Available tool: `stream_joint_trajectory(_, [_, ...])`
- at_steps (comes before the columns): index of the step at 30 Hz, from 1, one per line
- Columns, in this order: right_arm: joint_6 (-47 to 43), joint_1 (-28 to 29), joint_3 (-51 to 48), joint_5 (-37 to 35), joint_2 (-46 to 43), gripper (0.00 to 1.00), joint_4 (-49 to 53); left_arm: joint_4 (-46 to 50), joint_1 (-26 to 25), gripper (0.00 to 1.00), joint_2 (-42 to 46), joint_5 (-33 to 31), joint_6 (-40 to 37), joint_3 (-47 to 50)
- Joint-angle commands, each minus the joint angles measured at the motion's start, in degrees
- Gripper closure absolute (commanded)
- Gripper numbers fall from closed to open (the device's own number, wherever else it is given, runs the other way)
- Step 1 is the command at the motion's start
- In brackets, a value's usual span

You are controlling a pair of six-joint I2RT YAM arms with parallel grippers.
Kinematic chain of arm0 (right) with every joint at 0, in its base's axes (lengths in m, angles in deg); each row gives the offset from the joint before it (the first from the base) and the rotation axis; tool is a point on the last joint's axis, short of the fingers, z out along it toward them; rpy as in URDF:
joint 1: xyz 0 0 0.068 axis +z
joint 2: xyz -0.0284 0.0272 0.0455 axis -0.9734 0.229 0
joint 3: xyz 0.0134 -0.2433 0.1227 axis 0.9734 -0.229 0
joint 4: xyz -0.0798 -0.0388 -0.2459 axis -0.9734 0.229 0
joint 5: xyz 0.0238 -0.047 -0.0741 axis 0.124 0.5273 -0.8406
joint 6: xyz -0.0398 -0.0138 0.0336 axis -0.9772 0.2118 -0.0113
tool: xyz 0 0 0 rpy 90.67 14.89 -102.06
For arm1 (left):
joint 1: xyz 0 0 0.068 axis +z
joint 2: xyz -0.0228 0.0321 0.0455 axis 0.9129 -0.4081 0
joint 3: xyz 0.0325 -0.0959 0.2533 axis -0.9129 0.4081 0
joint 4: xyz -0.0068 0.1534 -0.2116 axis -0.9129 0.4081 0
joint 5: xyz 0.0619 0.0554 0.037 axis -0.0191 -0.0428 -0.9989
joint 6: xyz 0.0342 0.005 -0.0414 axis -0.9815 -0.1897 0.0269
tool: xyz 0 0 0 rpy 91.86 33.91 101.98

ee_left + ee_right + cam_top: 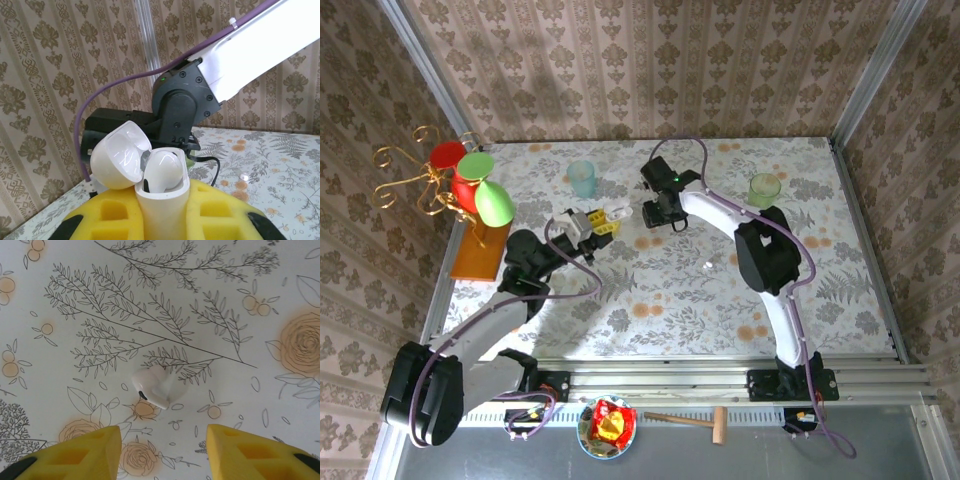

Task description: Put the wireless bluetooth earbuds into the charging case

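My left gripper [162,217] is shut on the white charging case [162,197], which stands upright between its yellow foam fingers [222,210]. The lid [117,155] is swung open to the left, and one white earbud [165,167] sits inside the case. In the top view the left gripper [592,224] holds the case [618,211] just left of my right gripper [658,215]. The right gripper [162,440] hovers open over a second earbud [157,386], which lies on the floral cloth ahead of its yellow fingertips, untouched. A tiny glinting piece [707,265] lies further right.
A light blue cup [582,178] stands at the back, a green cup [764,189] at the back right. A gold wire stand with red and green glasses [470,185] sits on a wooden base [480,252] at the left. Patterned walls enclose the table.
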Motion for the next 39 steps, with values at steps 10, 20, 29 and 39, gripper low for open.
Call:
stream_joint_trajectory(10, [-0.8,2.4,15.5,-5.5,10.8,0.58,11.7,-1.8,-0.3,1.00,0.2,0.3,-0.7,1.1])
stream_joint_trajectory(20, [-0.6,2.8,25.0,-5.9,17.5,0.64,16.8,-1.1,-0.2,1.00,1.3,-0.1,-0.9,1.6])
stream_joint_trajectory(29, [-1.1,2.8,25.8,-6.8,19.3,0.64,18.1,-1.2,-0.2,1.00,1.2,-0.4,-1.0,1.7])
stream_joint_trajectory(39, [-1.1,2.5,28.4,-7.7,21.6,0.72,18.7,-1.8,-0.1,1.00,1.1,-0.4,-0.5,1.8])
